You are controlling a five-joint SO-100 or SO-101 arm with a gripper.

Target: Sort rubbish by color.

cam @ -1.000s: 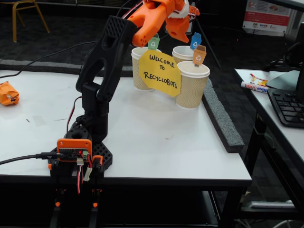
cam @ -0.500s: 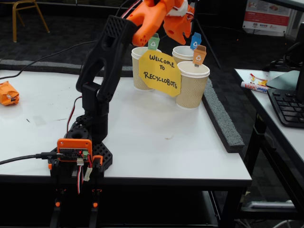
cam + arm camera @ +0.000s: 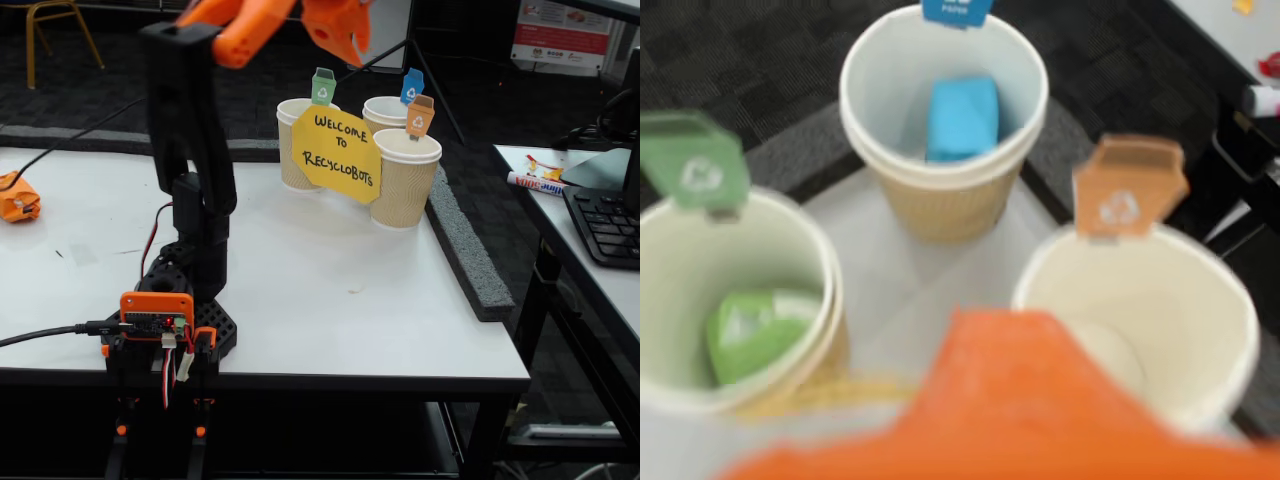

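My tool (image 3: 345,45) hangs above open table (image 3: 330,300); grip unclear. A crumpled orange wad (image 3: 17,197) lies at the table's left edge.

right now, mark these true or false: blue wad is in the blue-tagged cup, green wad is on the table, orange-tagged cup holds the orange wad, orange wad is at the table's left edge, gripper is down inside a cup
1. The light blue crumpled wad lies in the blue-tagged paper cup. True.
2. The green crumpled wad lies on the white table. False: it is inside the green-tagged paper cup.
3. The orange-tagged paper cup holds the orange wad. False: no wad shows in it.
4. The orange crumpled wad sits near the table's left edge in the fixed view. True.
5. The gripper is inside a cup. False: it is raised above them.
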